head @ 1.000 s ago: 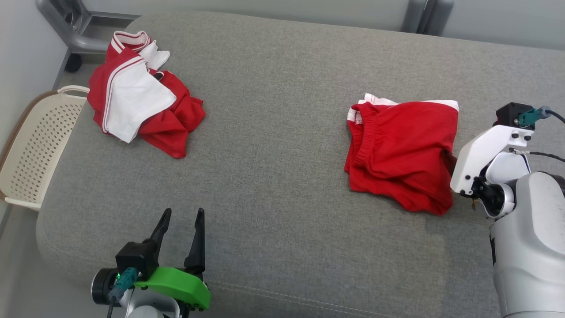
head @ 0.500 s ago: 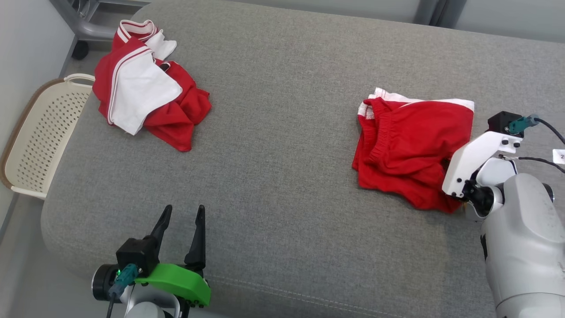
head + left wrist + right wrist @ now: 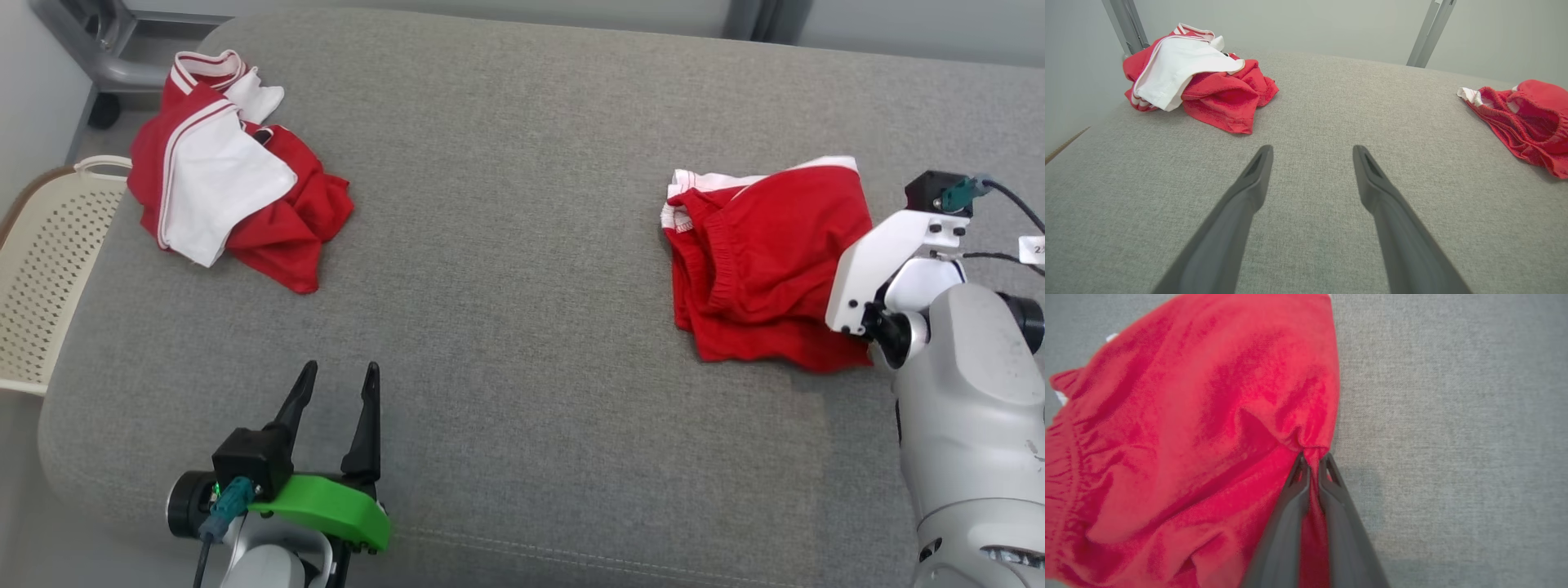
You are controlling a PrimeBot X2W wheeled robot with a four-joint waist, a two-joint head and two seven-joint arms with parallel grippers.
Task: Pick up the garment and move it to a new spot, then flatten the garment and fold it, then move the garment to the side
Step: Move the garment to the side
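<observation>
On the right of the grey fabric cushion (image 3: 522, 269), the right gripper (image 3: 1312, 459) pinches one edge of the crumpled red elastic-waist shorts (image 3: 759, 261), light, limp cloth likely to sag from one hold. The left gripper (image 3: 335, 384) hovers, jaws apart.

Grey fabric cushion (image 3: 522, 245), cream perforated basket (image 3: 41, 269) at its left, grey metal frame (image 3: 75, 45) behind, pale wall (image 3: 1290, 24)
</observation>
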